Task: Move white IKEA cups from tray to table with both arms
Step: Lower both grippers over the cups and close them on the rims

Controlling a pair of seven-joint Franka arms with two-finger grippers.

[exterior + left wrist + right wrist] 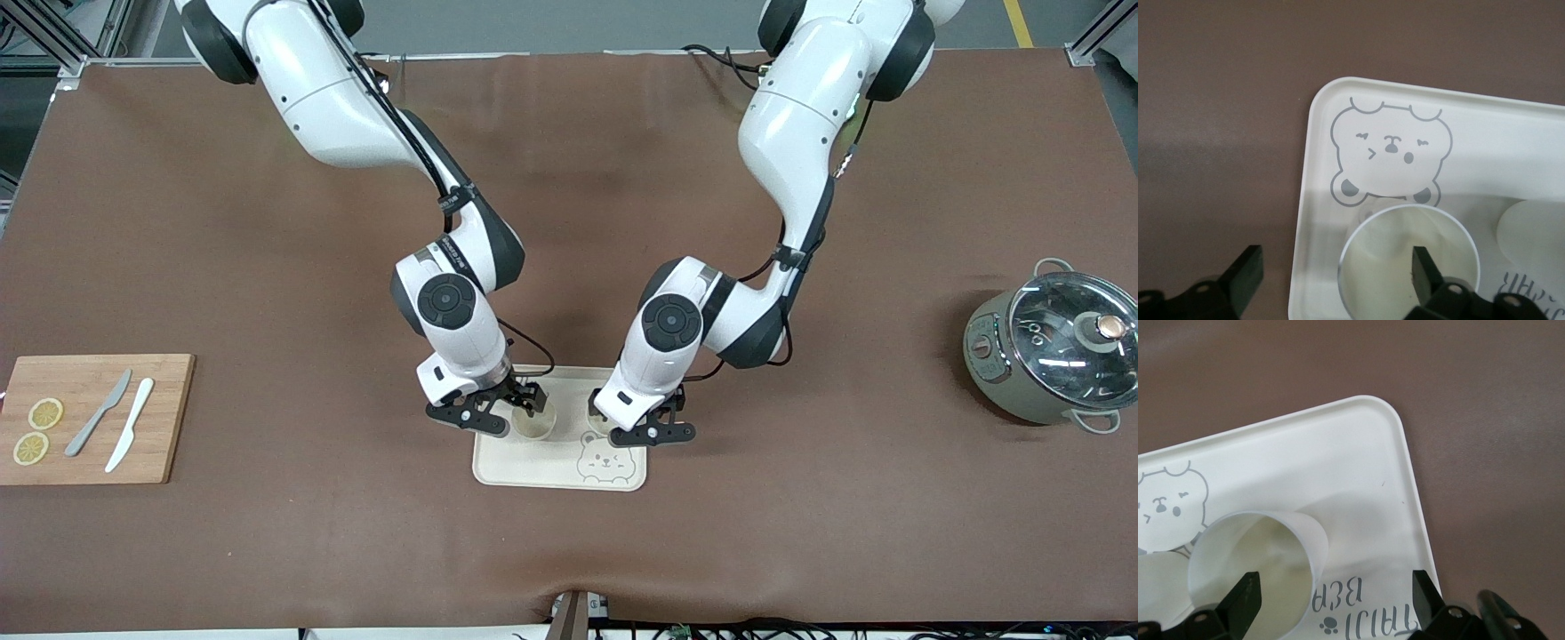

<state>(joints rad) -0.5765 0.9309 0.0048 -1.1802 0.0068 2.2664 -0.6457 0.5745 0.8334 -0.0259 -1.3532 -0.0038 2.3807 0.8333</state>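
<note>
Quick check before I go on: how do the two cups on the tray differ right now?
The left gripper is over the bear-side cup, right by the bear drawing. The right gripper is over the other cup, by the lettering. From the front, the left arm hides most of the bear-side cup, while the other cup shows its open mouth. Both stand upright and empty on the tray, each gripper open.

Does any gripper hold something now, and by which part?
Nothing is held. The left gripper stands open astride the rim of one white cup, the right gripper open astride the other white cup.
</note>
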